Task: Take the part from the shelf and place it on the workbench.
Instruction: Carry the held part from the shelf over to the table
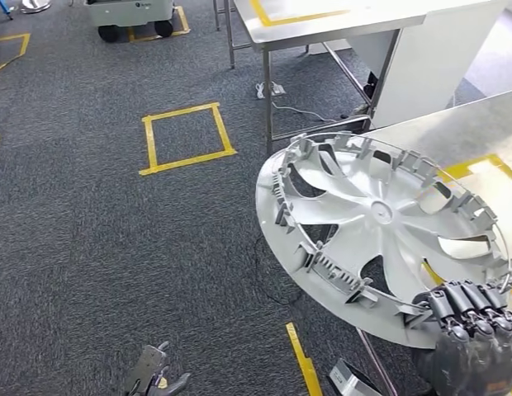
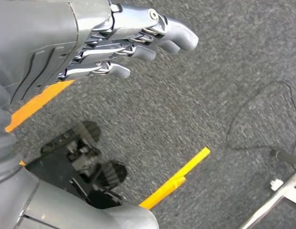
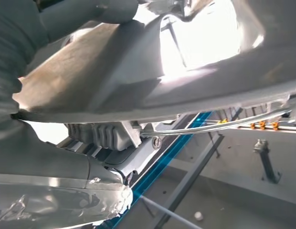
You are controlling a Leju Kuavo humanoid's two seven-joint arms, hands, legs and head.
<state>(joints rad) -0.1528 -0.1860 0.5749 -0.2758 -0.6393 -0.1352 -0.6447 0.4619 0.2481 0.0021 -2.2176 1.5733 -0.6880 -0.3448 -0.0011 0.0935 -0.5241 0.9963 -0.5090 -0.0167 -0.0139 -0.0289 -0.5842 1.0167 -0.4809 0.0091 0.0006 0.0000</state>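
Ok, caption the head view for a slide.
Right robot hand grips the silver wheel cover by its rim beside the workbench.

Right hand [image 1: 471, 338]: cut off by the head view's lower and right edges; palm and thumb hidden under the rim of the wheel cover [image 1: 381, 227] it grips. Wheel cover hides the near corner of the workbench [image 1: 452, 132] and its leg below. Right wrist view: wheel cover [image 3: 139, 71] overexposed only in patches, rim and wire ring clear. Left hand [image 1: 155, 375]: cropped by the lower edge, well apart from the wheel cover.
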